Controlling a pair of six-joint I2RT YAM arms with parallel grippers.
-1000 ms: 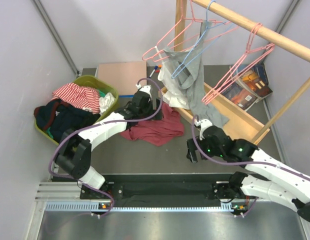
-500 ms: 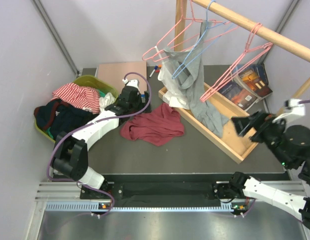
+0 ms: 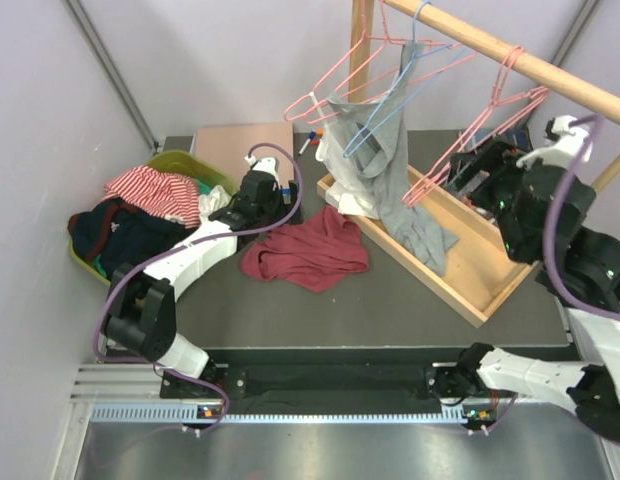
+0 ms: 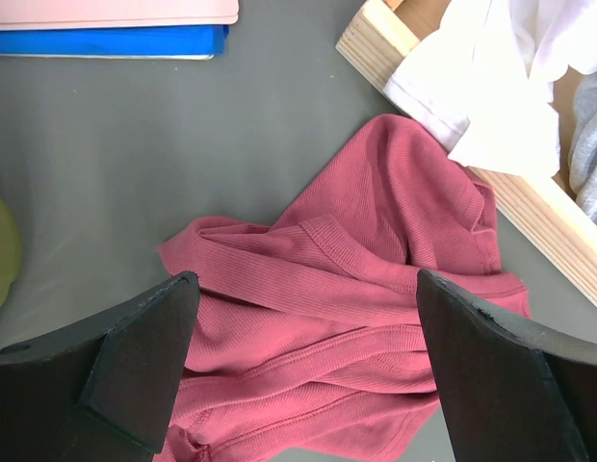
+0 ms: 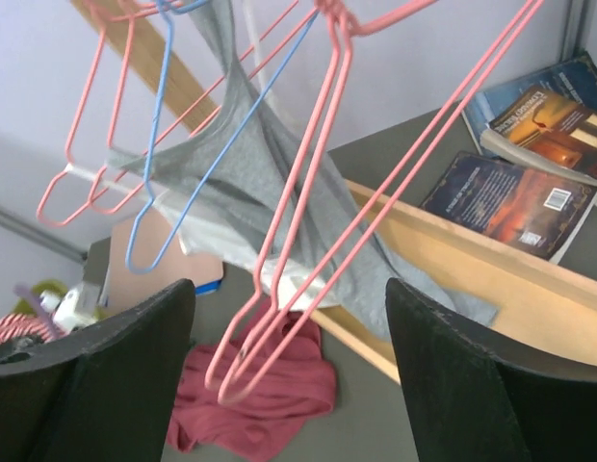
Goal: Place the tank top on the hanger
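The maroon tank top (image 3: 308, 250) lies crumpled on the dark table, also showing in the left wrist view (image 4: 347, 308) and the right wrist view (image 5: 265, 404). My left gripper (image 3: 275, 203) hovers open just above its left edge, with the cloth showing between its fingers (image 4: 303, 279). Two pink wire hangers (image 3: 480, 125) hang together on the wooden rail (image 3: 510, 55) at the right. My right gripper (image 3: 473, 165) is raised beside them, open and empty; their lower wires (image 5: 308, 212) show between its fingers (image 5: 289, 284), and I cannot tell if they touch.
A grey garment (image 3: 390, 170) hangs on a light blue hanger (image 3: 385, 105), with more pink hangers (image 3: 335, 80) to its left. A wooden tray (image 3: 470, 270) lies below the rail, books (image 3: 500, 165) behind it. A green basket (image 3: 180, 165) of clothes stands at the left.
My right arm has swung up from the table front to the pink hangers on the rail. My left gripper has drawn back left to the tank top's edge and has held still since.
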